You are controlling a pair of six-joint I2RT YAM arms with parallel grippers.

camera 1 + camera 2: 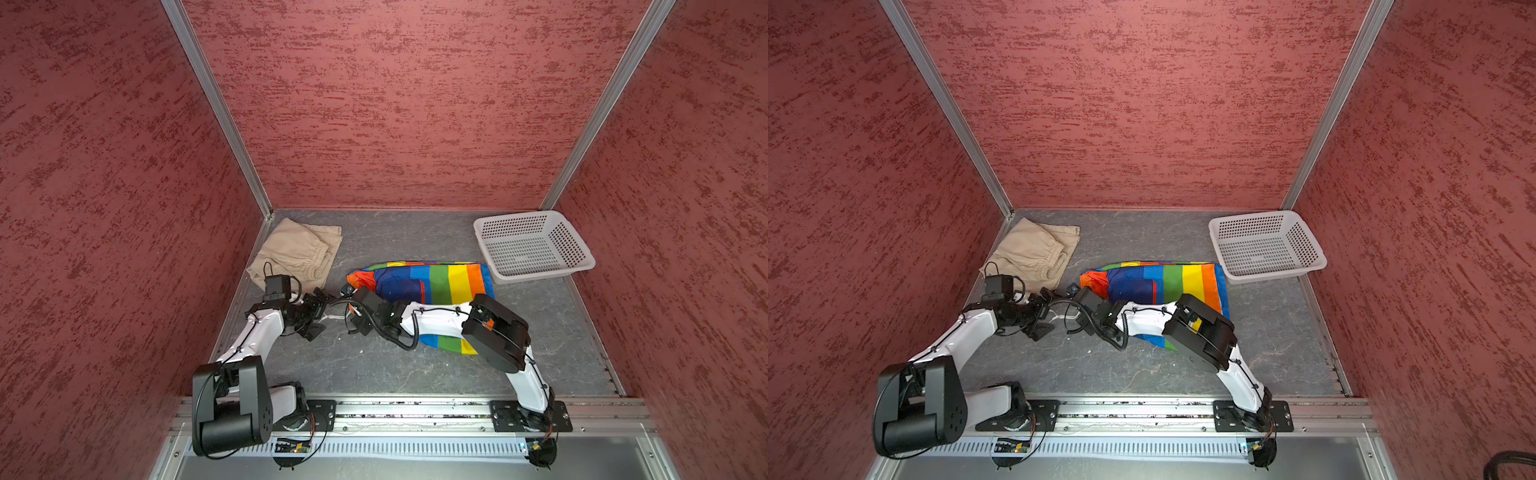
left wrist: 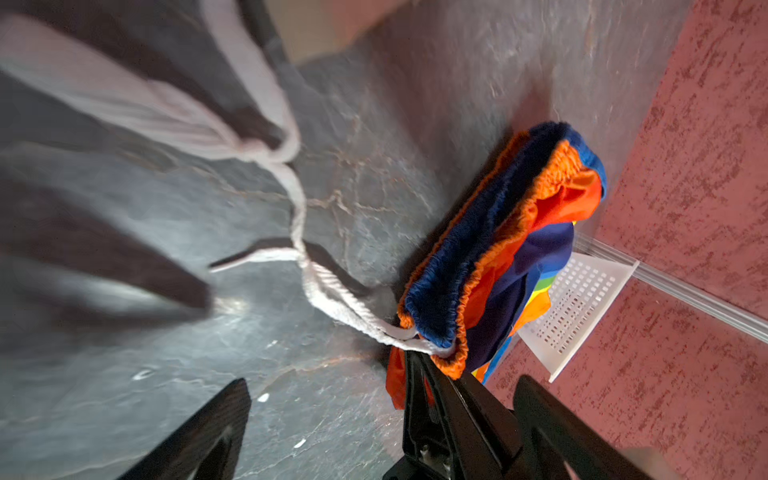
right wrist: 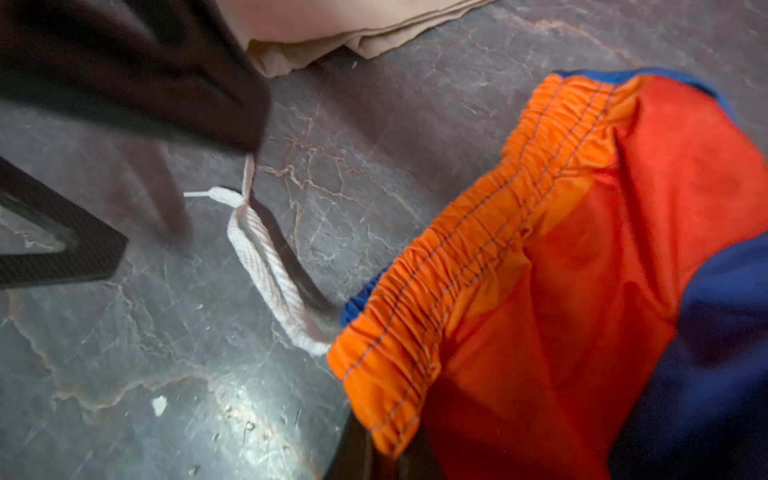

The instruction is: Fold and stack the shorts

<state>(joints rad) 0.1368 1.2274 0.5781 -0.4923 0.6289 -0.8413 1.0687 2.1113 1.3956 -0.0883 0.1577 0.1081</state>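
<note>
**Right arm has the rainbow pair by a corner, drawstring loose**

Nearest me, both arms reach in from the front rail over the grey table (image 1: 415, 365) and meet left of centre.

The right gripper (image 2: 417, 368) is clamped tight on the orange waistband corner of the rainbow shorts (image 1: 440, 282), right where the white drawstring (image 2: 291, 195) comes out. It's a thin pinch w/ not much cloth in it.

The left gripper (image 1: 320, 313) is spread as wide as it goes, holding nothing, just beside that corner. The drawstring trails across the table right by its fingers.

The rest of the rainbow pair lies flat past the right arm, partly under it, stretching toward the basket side. The waistband looks doubled, so prob. already folded once. Final fold and stacking not done, I'd guess.

Further back, the khaki shorts (image 1: 299, 249) sit folded in the far left corner, apart from the rainbow pair. The white basket (image 1: 515, 216) is in the far right corner, empty, w/ the rainbow pair's far end close to it.

What could go wrong:
- Shiny cloth + small pinch means the corner could slip out on a lift.
- The drawstring could catch in the open left jaws and drag the waistband askew.
- Pulling by one corner only may slide the layers apart and undo the fold.
- A wide swing could knock the khaki pile.
</note>
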